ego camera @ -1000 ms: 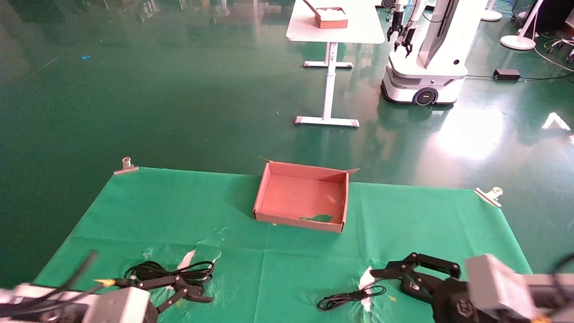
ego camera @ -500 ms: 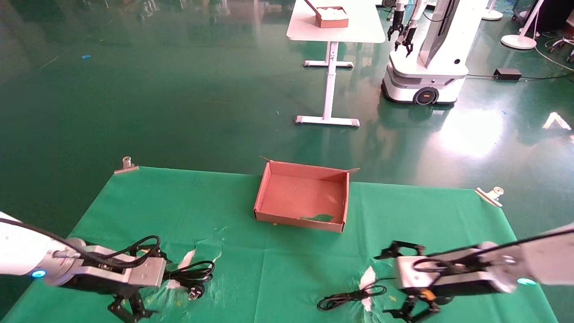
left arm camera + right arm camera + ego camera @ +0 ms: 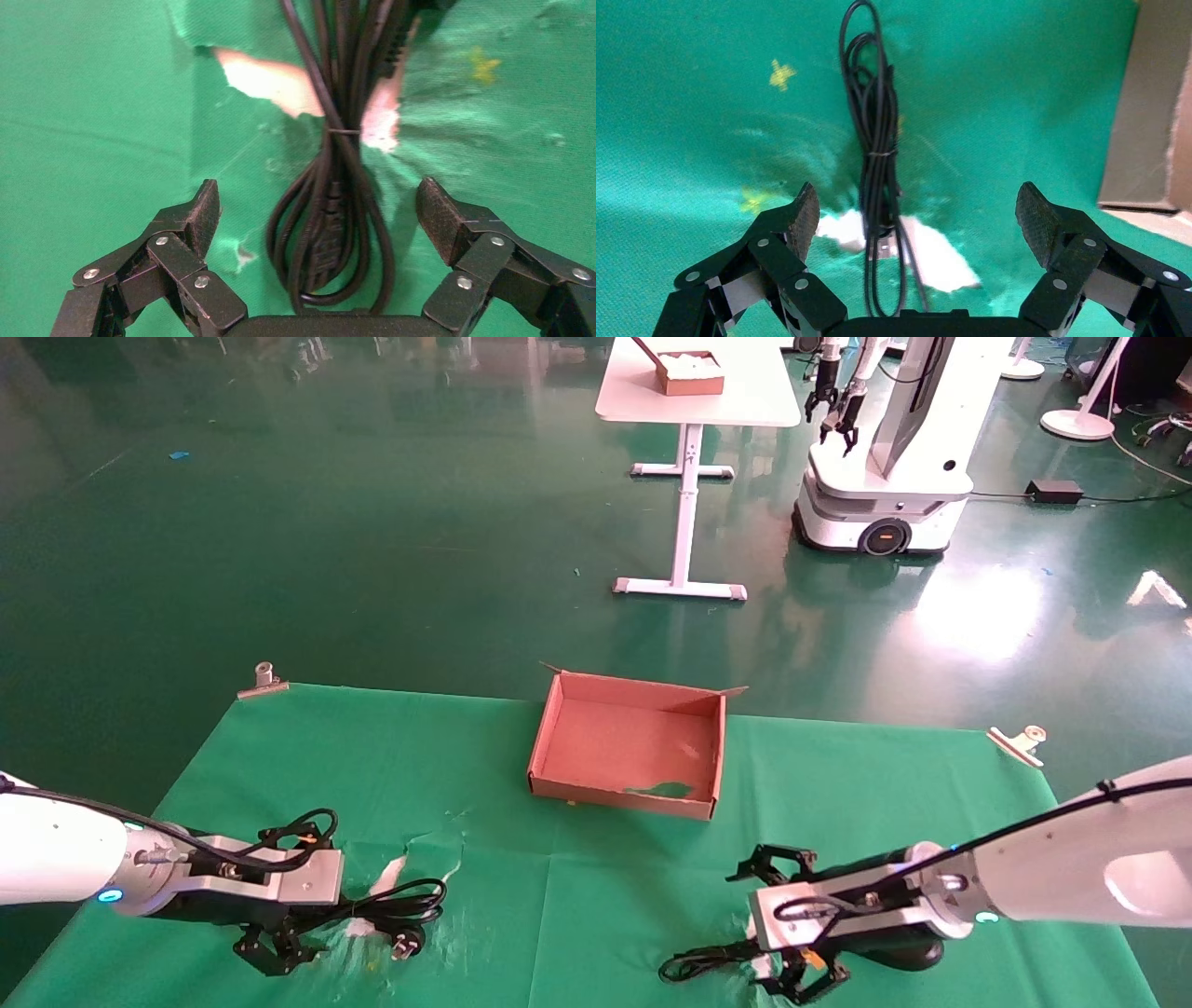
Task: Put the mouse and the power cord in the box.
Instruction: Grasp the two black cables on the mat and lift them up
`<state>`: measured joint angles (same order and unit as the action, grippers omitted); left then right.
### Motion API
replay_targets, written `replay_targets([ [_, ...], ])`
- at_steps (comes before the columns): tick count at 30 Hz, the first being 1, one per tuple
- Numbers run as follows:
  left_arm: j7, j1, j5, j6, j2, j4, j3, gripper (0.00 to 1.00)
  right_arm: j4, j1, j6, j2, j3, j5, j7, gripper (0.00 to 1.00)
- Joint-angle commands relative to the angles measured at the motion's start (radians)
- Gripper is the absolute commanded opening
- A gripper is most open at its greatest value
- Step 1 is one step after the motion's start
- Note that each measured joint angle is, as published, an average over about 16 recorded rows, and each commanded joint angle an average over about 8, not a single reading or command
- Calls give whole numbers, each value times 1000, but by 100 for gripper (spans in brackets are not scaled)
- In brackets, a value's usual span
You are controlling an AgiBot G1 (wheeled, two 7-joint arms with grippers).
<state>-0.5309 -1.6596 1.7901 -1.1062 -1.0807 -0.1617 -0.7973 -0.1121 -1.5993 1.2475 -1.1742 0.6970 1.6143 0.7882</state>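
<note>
The power cord [image 3: 396, 907], a thick black looped bundle, lies on the green cloth at the near left. My left gripper [image 3: 296, 907] hangs open just over its left end. The loops [image 3: 330, 225] lie between the spread fingers, untouched. At the near right lies a thin black tied cable bundle [image 3: 717, 960] with a small metal plug [image 3: 880, 242]. My right gripper [image 3: 773, 926] is open above it, a finger on either side. The mouse body itself shows partly under my right arm. The brown cardboard box [image 3: 622, 798] stands at the table's middle back, nothing inside; its corner [image 3: 1151, 126] shows in the right wrist view.
The cloth is torn, with white patches under both cables [image 3: 389, 873] [image 3: 933, 256]. Metal clips [image 3: 263, 680] [image 3: 1017, 743] pin the far corners. Beyond the table are a white table [image 3: 694, 402] with a small box and another robot [image 3: 885, 467].
Both arms have come in from the near edge and turned their grippers down. The left settled over the power cord's end, and the right moved left over the thin cable.
</note>
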Motion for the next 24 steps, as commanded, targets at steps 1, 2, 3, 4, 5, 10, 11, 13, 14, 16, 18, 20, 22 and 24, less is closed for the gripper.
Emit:
replay_targets([
  [1,-16,-5,-7,14,-7,27,5,75,28,-4,-11,-10,0,1,23,45],
  [2,-22,-7,-8,17,-8,34,6,62,35,-6,-13,-11,0,1,29,32],
  [3,-28,-9,-9,22,-11,43,7,50,43,-8,-17,-14,1,2,35,20],
  [4,-33,-11,-10,25,-13,52,8,37,50,-10,-20,-16,1,2,41,7],
  [5,-38,-12,-10,28,-14,59,8,25,55,-12,-22,-18,1,3,46,1],
  [10,-49,-18,-7,37,-19,79,8,0,73,-18,-28,-25,1,4,57,0],
  [11,-49,-18,-7,36,-19,78,8,0,72,-18,-28,-24,1,3,56,0],
  [13,-48,-18,-8,35,-18,75,8,0,70,-18,-27,-23,0,3,55,0],
  [14,-47,-17,-8,34,-18,74,8,0,68,-18,-27,-23,0,2,55,0],
  [16,-46,-17,-8,33,-17,71,8,0,66,-17,-26,-21,0,2,54,0],
  [18,-45,-16,-9,32,-16,68,8,0,63,-16,-25,-20,0,2,53,0],
  [20,-44,-15,-9,30,-15,65,8,0,61,-15,-25,-20,0,1,52,0],
  [22,-43,-14,-10,29,-15,64,8,0,60,-15,-24,-19,0,1,52,0],
  [24,-43,-14,-10,29,-14,62,8,0,58,-14,-23,-18,0,1,51,0],
])
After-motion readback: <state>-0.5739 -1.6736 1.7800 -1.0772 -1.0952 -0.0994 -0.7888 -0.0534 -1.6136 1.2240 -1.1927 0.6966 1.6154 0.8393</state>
